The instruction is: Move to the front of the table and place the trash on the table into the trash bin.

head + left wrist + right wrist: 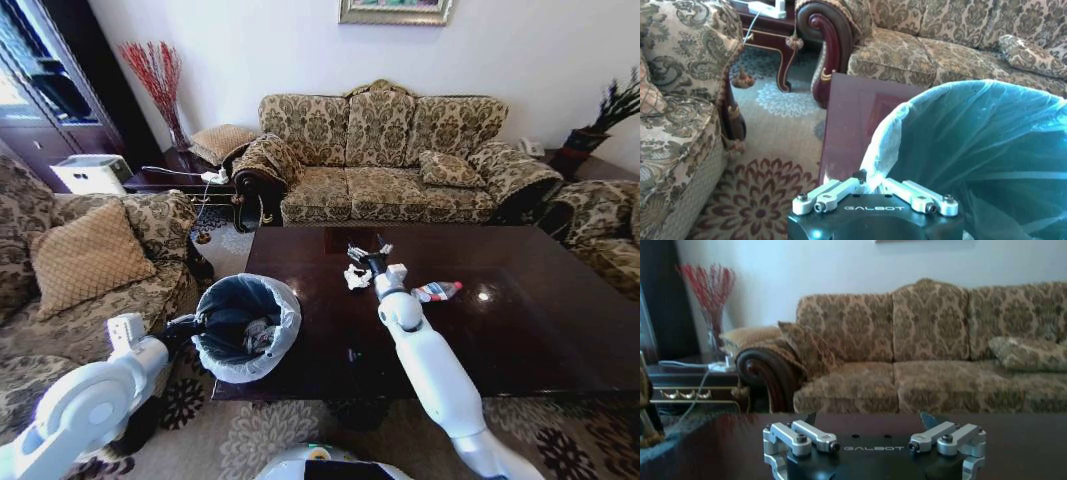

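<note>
The dark glossy table (520, 330) fills the middle of the head view. On it lie a crumpled white paper (356, 279) and a crushed clear bottle with a red-blue label (437, 291). My right gripper (369, 250) reaches over the table between them, the paper just left of its wrist and the bottle to its right. In the right wrist view this gripper (869, 419) is open and holds nothing. The trash bin (245, 325) with its whitish bag is at the table's left front corner. My left gripper (867, 181) is shut on its rim (875, 150).
A patterned sofa (400, 160) stands behind the table, with armchairs at the left (90, 260) and right (600, 230). A dark side table (170, 178) with cables sits at the back left. Some scraps lie inside the bin (262, 336). Patterned carpet covers the floor.
</note>
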You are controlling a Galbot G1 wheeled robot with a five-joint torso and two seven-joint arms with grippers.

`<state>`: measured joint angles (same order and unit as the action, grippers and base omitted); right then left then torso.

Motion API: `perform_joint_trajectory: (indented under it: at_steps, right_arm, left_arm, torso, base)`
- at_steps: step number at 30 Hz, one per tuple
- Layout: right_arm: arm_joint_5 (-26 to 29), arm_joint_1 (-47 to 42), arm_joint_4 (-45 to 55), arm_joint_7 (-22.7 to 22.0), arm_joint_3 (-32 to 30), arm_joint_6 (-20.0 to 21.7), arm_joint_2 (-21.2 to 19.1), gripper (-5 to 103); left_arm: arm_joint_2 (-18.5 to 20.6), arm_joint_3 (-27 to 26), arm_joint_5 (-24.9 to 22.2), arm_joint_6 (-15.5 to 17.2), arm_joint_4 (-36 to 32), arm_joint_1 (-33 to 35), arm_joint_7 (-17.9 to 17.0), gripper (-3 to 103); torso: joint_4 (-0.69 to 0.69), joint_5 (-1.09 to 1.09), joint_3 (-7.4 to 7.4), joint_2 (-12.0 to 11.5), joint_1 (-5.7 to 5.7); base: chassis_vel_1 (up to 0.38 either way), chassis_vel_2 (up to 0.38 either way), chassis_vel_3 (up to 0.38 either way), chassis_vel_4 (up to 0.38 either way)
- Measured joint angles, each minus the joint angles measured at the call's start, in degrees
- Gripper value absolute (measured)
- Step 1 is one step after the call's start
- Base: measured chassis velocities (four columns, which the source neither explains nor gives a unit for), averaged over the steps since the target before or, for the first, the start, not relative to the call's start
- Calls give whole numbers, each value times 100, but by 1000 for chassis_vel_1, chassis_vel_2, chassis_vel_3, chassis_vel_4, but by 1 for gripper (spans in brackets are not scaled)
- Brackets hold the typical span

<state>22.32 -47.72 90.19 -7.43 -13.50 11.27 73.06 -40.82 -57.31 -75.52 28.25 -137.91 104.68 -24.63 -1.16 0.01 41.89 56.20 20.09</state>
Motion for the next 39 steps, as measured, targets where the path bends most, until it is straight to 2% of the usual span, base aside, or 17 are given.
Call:
perform_joint_trajectory:
  at_steps: [8, 21, 30, 31, 34, 35, 37, 39]
  right_arm:
    - [-188, -43, -469, 0, -17, -39, 41, 100]
    - [-191, 346, -1633, 1, 169, -58, 560, 100]
    - [-141, 656, -2301, 1, 187, -73, 739, 100]
    - [-91, 688, -2402, 0, 185, -74, 769, 103]
    - [101, 713, -2609, 1, 169, -106, 828, 85]
    - [101, 713, -2609, 1, 169, -106, 828, 85]
    - [126, 701, -2627, 0, 161, -161, 836, 75]
    - [127, 700, -2627, 0, 159, -176, 838, 75]
  left_arm:
    - [0, 0, 0, 0, 0, 0, 0, 0]
    - [0, 0, 0, 0, -1, 0, -2, 0]
    - [-1, 0, 0, 0, -1, 0, -2, 0]
    - [-1, 0, 0, 0, -2, 0, -1, 0]
    - [-1, 0, 0, 0, -1, 0, -2, 0]
    - [-1, 0, 0, 0, -1, 0, -2, 0]
    - [-1, 0, 0, 0, -1, 0, -2, 0]
    - [-1, 0, 0, 0, -1, 0, -2, 0]
  torso:
    - [-2, -3, 0, 0, 0]
    - [-3, -1, 0, 0, 0]
    - [-3, -1, 0, 0, 0]
    - [-3, -2, 0, 0, 0]
    - [-2, -1, 0, 0, 0]
    - [-2, -1, 0, 0, 0]
    - [-2, -1, 0, 0, 0]
    - [-2, -1, 0, 0, 0]
  base:
    - [0, 0, 0, 0]
    - [0, 0, 0, 0]
    - [0, 0, 0, 0]
    - [0, 0, 0, 0]
    - [0, 0, 0, 0]
    - [0, 0, 0, 0]
    - [0, 0, 0, 0]
    - [0, 0, 0, 0]
